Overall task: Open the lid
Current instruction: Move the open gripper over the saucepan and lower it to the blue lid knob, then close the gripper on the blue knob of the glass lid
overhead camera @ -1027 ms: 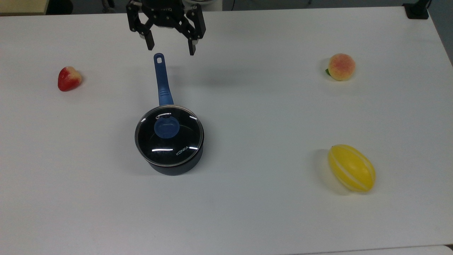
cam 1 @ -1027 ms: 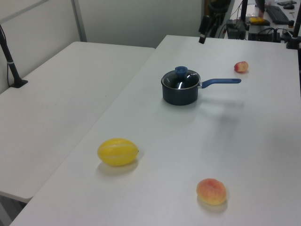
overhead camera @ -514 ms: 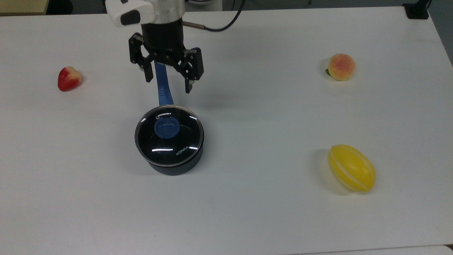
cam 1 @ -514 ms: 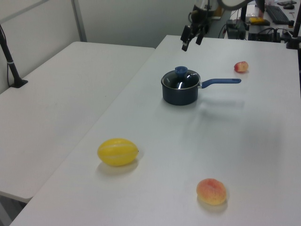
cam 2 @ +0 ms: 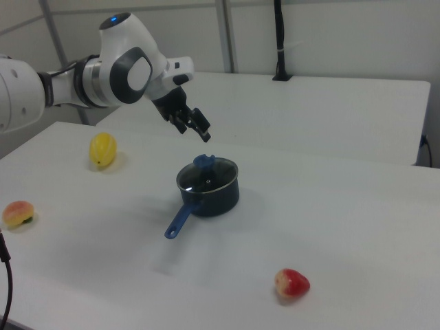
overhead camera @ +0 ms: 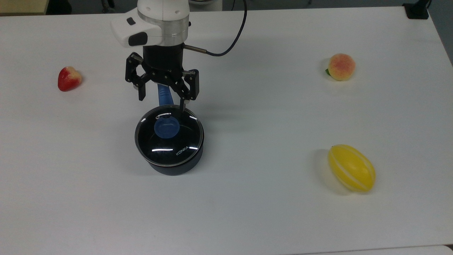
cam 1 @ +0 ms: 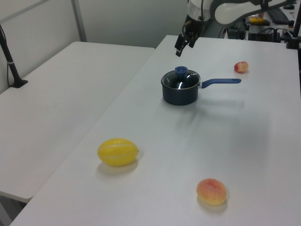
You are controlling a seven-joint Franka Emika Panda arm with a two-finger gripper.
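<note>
The lid (overhead camera: 169, 136) is a round glass disc with a steel rim, a blue knob and "KONKA" lettering. It lies shut on a black saucepan (overhead camera: 177, 169) whose blue handle (overhead camera: 164, 96) points to the top view's upper edge. My gripper (overhead camera: 161, 101) hangs open above the handle's root and the lid's far rim, with nothing between its fingers. In the left view the gripper (cam 1: 183, 45) is well above the lid (cam 1: 180, 80). The right view puts the gripper (cam 2: 194, 132) up and a little to the right view's left of the lid (cam 2: 205, 175).
On the white table (overhead camera: 247, 212) lie a red strawberry (overhead camera: 69, 78) at the top view's left, a peach (overhead camera: 341, 67) at the upper right and a yellow melon (overhead camera: 351, 168) at the lower right. A second table (cam 1: 56, 103) stands beside it.
The gripper came from the table's far edge along the saucepan's handle toward the lid, staying open. The lid and the saucepan have not moved.
</note>
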